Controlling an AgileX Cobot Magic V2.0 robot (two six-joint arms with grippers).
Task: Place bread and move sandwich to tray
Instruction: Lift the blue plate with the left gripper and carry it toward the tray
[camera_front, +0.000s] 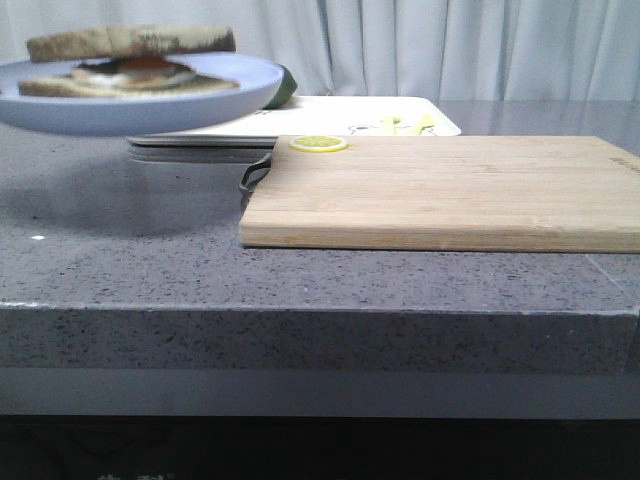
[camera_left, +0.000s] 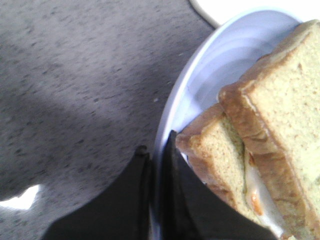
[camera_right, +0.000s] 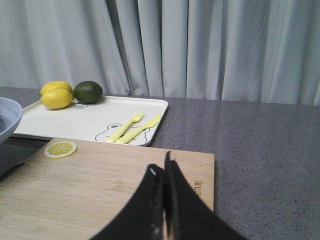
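Only wrist-side: left hand (camera_left: 159, 165) pinching plate (camera_left: 200, 85) rim

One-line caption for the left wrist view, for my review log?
Left claw shut on the rim of the blue plate, which carries the egg sandwich above the grey counter.

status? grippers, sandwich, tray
Left gripper shut on plate rim, plate lifted. Right gripper shut, empty, over cutting board. Sandwich on plate. Tray holds lemons, avocado, cutlery.
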